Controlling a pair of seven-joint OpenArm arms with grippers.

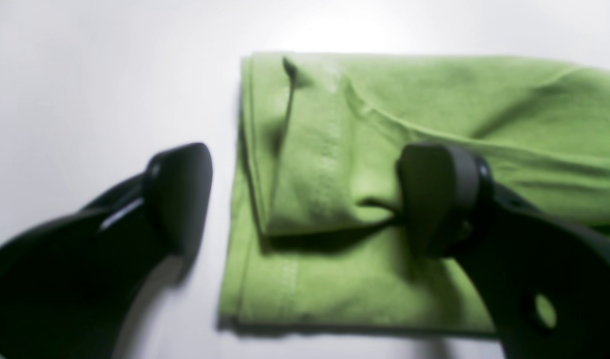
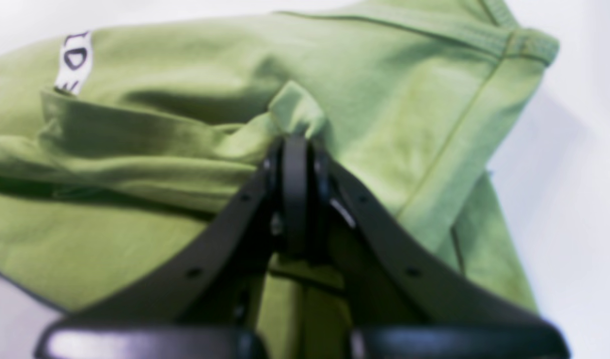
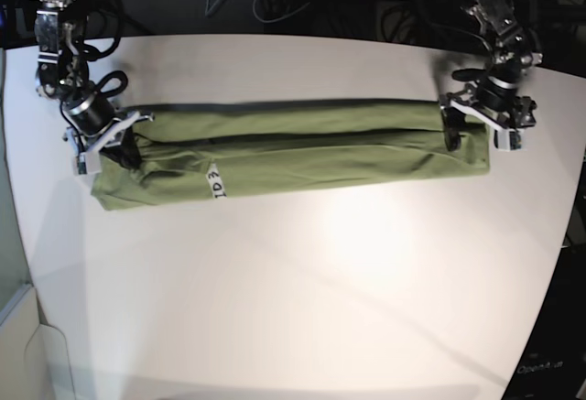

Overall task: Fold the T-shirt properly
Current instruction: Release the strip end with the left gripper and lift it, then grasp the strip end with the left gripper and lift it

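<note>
T-shirt [image 3: 293, 148] lies as long band on table [image 3: 302, 272]. Right gripper [image 2: 296, 142] pinches collar-end fabric; left gripper [image 1: 305, 199] spread wide, straddling hem-end edge. Next: left must clamp before the cross-fold.

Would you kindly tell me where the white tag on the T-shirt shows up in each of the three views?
Left wrist: not in it.
Right wrist: white tag at upper left, on the T-shirt.
Base: left of centre, on the near fold, beside the right claw.
Shared landmark: the green T-shirt.
</note>
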